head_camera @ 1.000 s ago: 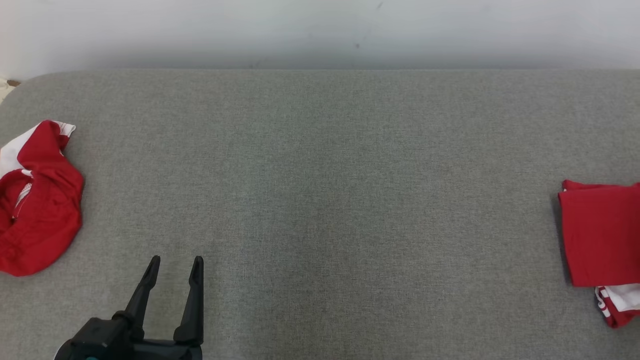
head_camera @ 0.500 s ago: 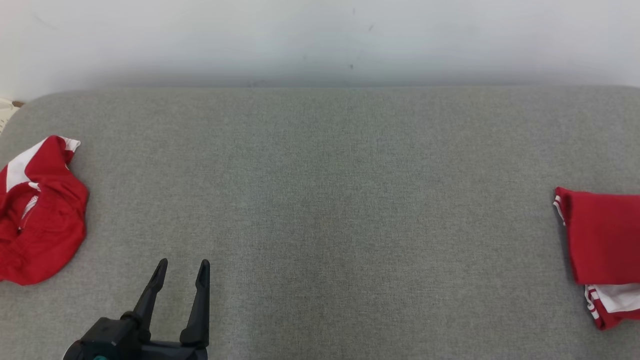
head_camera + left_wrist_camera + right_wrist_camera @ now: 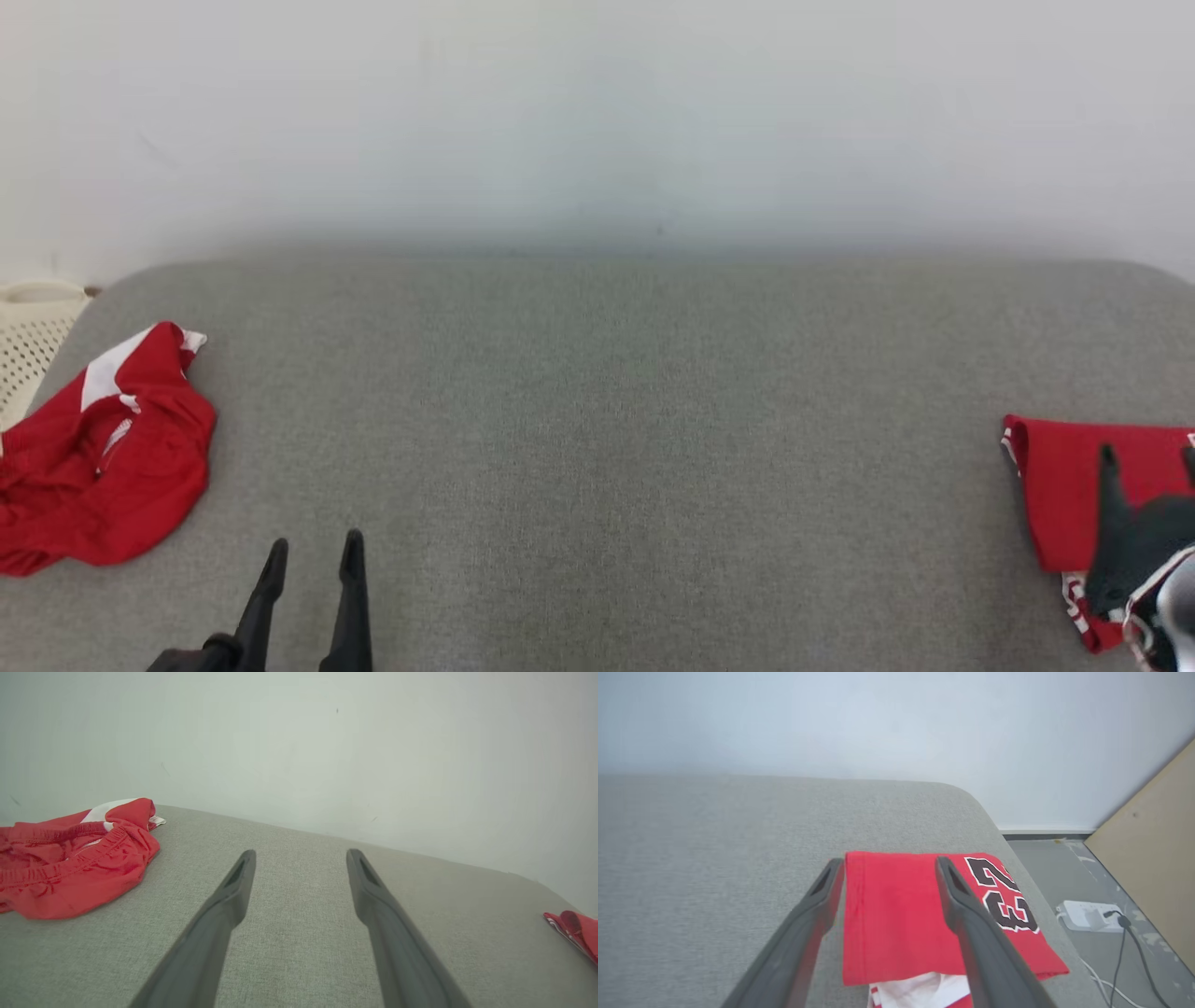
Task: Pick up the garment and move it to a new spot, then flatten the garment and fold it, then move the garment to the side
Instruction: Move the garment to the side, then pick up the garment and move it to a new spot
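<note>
A crumpled red and white garment [image 3: 103, 457] lies at the left end of the grey cushioned surface [image 3: 607, 420]; the left wrist view shows its elastic waistband [image 3: 70, 858]. My left gripper [image 3: 315, 543] stands open and empty to the right of it, apart from it [image 3: 301, 855]. A folded red jersey [image 3: 1060, 485] with a black number lies at the right end. My right gripper [image 3: 1148, 457] hovers open over that jersey [image 3: 896, 914], fingers either side of its left part [image 3: 889, 861], holding nothing.
A white perforated basket [image 3: 33, 336] stands beyond the surface's left end. A pale wall runs behind. Off the right edge, the floor holds a power strip [image 3: 1087, 910] with cables and a leaning wooden board [image 3: 1148, 849].
The head camera has tilted up, so the whole picture slid downward. My right gripper has come into view over the folded jersey. Both garments lie as before.
</note>
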